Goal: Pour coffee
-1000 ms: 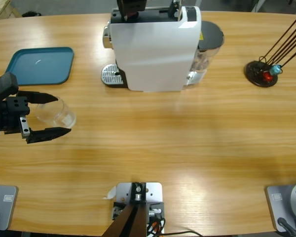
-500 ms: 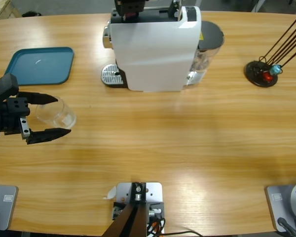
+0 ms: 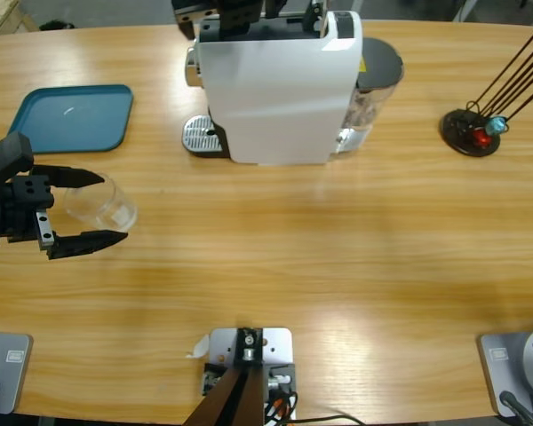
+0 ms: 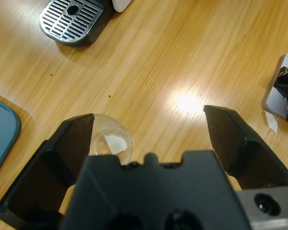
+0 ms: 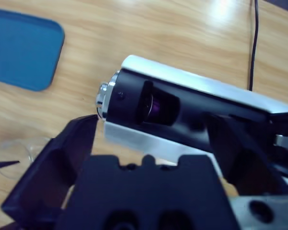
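A clear glass tumbler [image 3: 102,204] stands on the table at the left, and I see no coffee in it. My left gripper [image 3: 114,207] is open, one jaw on each side of the glass. In the left wrist view the glass [image 4: 110,141] sits close to the left jaw, and the left gripper [image 4: 149,117] is spread wide. The white coffee machine [image 3: 275,89] stands at the back middle. My right gripper [image 3: 226,11] hovers over its top. In the right wrist view the right gripper [image 5: 153,124] is open above the machine's dark top slot [image 5: 153,103].
A blue tray [image 3: 71,117] lies at the back left, beyond the glass. The machine's metal drip grate [image 3: 200,135] juts out to its left. A black stand with thin rods and coloured capsules [image 3: 471,131] sits at the back right.
The black parts above the machine's top now reach further left than before. The left gripper and the glass have not moved.
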